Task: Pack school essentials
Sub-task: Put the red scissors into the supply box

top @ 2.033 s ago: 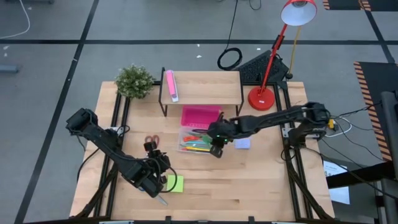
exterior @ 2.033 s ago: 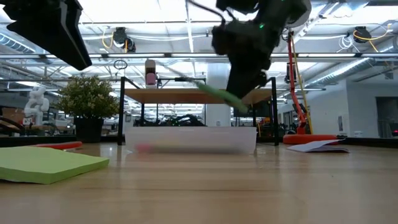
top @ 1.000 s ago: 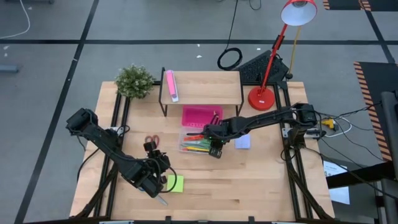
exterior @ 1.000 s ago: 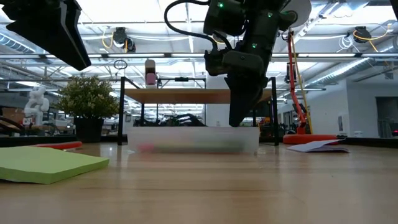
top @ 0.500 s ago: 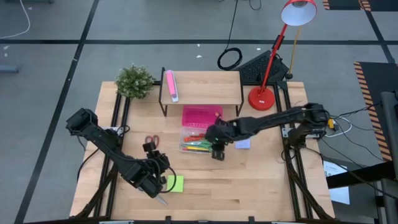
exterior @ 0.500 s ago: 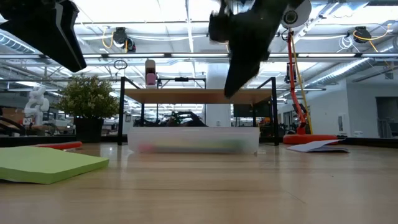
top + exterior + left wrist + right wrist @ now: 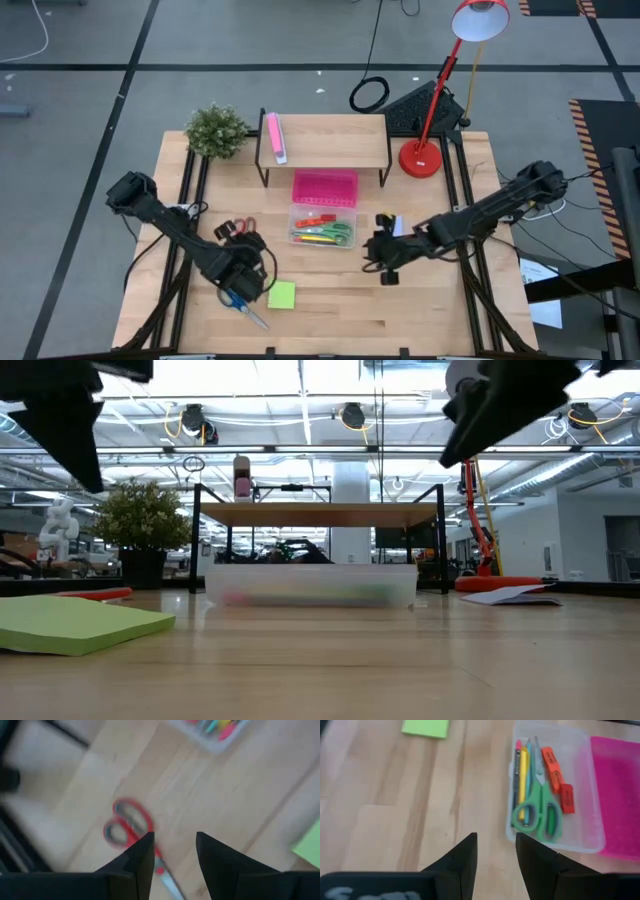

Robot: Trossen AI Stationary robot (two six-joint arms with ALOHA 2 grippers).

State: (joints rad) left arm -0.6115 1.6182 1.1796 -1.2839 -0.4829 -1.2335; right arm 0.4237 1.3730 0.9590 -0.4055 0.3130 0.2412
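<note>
A clear box (image 7: pixel 322 229) in mid-table holds green scissors (image 7: pixel 540 815), coloured pens (image 7: pixel 521 775) and red pieces (image 7: pixel 556 767). Red-handled scissors (image 7: pixel 127 826) lie flat on the table left of it. Blue-handled scissors (image 7: pixel 238 300) and a lime-green note pad (image 7: pixel 281 294) lie nearer the front edge. A pale-blue pad (image 7: pixel 396 226) shows partly behind my right arm. My left gripper (image 7: pixel 173 836) hovers open just near of the red scissors. My right gripper (image 7: pixel 495 836) hangs open above bare wood right of the box.
A pink perforated tray (image 7: pixel 324 187) lies behind the box. A low shelf (image 7: pixel 325 140) with a pink-and-white object (image 7: pixel 274 137) spans the back, with a potted plant (image 7: pixel 214 131) at far left and a red lamp (image 7: pixel 421 158) at far right.
My right gripper had dipped into the clear box, then rose out of it and has gone toward the table's right and near edges. The green scissors now lie in the box. My left gripper has shifted toward the far edge, nearer the red scissors, uncovering the blue scissors.
</note>
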